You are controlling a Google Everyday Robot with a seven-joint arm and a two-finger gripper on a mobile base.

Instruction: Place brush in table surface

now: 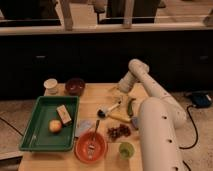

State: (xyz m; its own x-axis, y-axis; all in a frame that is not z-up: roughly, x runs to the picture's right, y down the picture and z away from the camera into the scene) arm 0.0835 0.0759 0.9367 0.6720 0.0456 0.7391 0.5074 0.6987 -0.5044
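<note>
The brush (110,108) lies flat on the table surface (95,97), its dark round head toward the front left and its white handle pointing back right. My gripper (117,91) hangs just behind and above the handle's end, open, with nothing between its fingers. The arm rises along the table's right side, bends at the elbow (138,67) and comes down toward the brush.
A green tray (31,125) at the left holds an orange fruit (55,126) and a tan block (64,114). A red bowl with a spoon (91,145) stands in front. A white cup (50,85), dark bowl (75,86), green cup (126,149), yellow stick (120,118) and green pod (131,106) are around.
</note>
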